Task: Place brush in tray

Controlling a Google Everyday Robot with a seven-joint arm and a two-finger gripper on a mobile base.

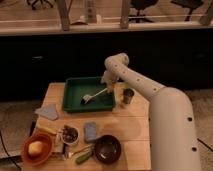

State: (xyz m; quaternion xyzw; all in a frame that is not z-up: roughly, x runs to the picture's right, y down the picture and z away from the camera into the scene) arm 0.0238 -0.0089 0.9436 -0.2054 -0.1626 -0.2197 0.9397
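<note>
The slim brush with the long white handle and small dark head, light and stiff, lies slanted in the big flat green plastic tray, its handle end up at the claw, whose grip I cannot tell.

Brush: slim white handle, small dark head, lying diagonally inside tray, head low toward tray centre, handle end up at right rim. End effector at handle's upper end. Tray: shallow green rectangle, flat on wooden surface.
</note>
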